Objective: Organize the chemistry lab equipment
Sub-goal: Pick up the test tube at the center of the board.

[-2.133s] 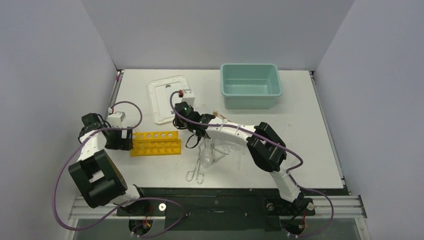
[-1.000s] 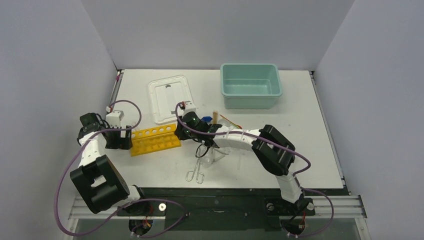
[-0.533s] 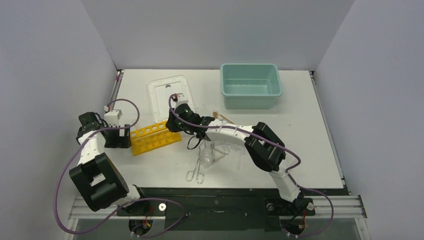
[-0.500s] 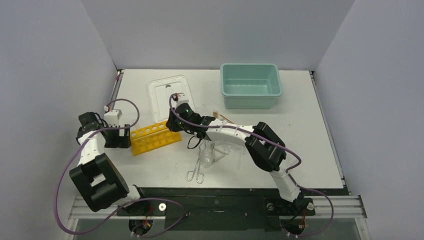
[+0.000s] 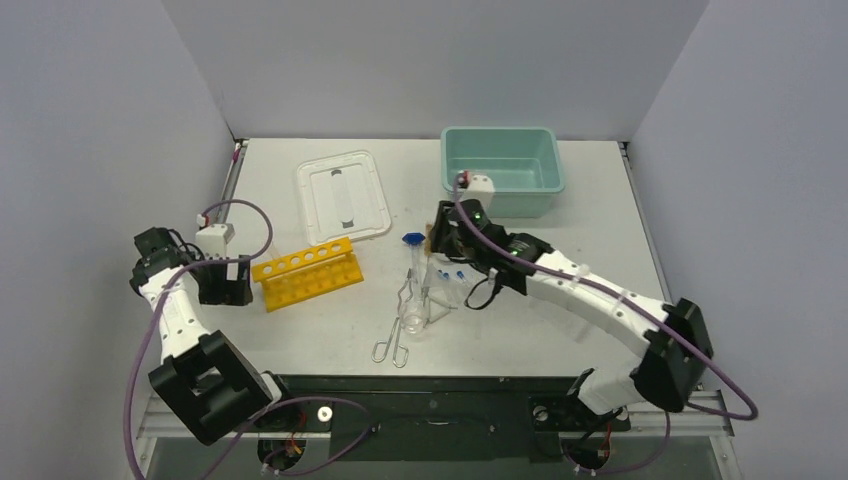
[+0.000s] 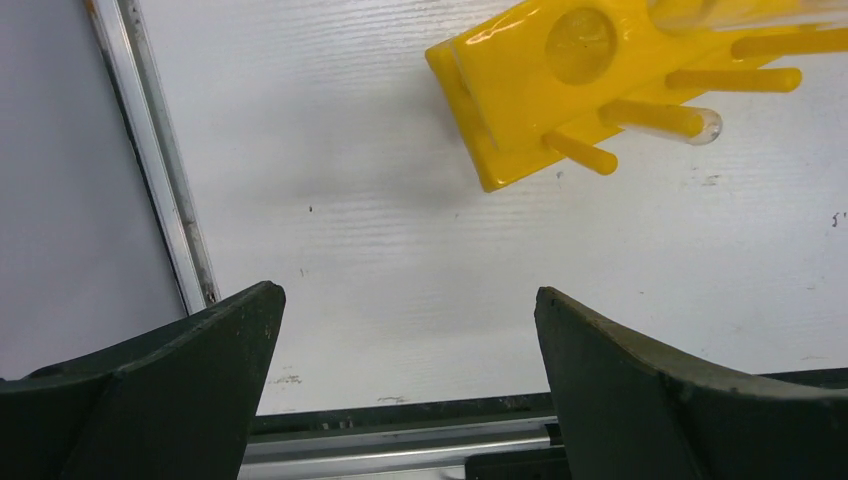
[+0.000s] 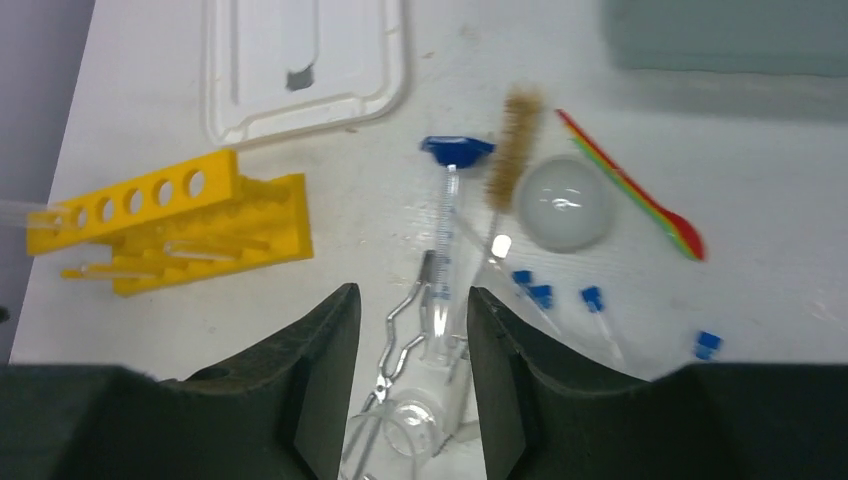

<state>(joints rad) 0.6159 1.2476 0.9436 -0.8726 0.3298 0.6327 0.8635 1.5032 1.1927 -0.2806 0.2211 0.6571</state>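
Left gripper (image 6: 407, 300) is hanging spread wide and empty just beside the glossy yellow plastic rack (image 6: 560, 70), which is holding a clear glass tube (image 6: 670, 122). Right gripper (image 7: 410, 300) is hovering, fingers parted and empty, over bent-wire tongs (image 7: 398, 322), a bristly tan brush (image 7: 512, 140), a frosted round dish (image 7: 566, 203) and blue-capped vials (image 7: 541, 295) lying on the white desk (image 7: 370, 180).

The left wrist view's top edge crops the yellow rack (image 6: 520, 90); the teal tub (image 7: 720, 35) looks blurred in the right wrist view.
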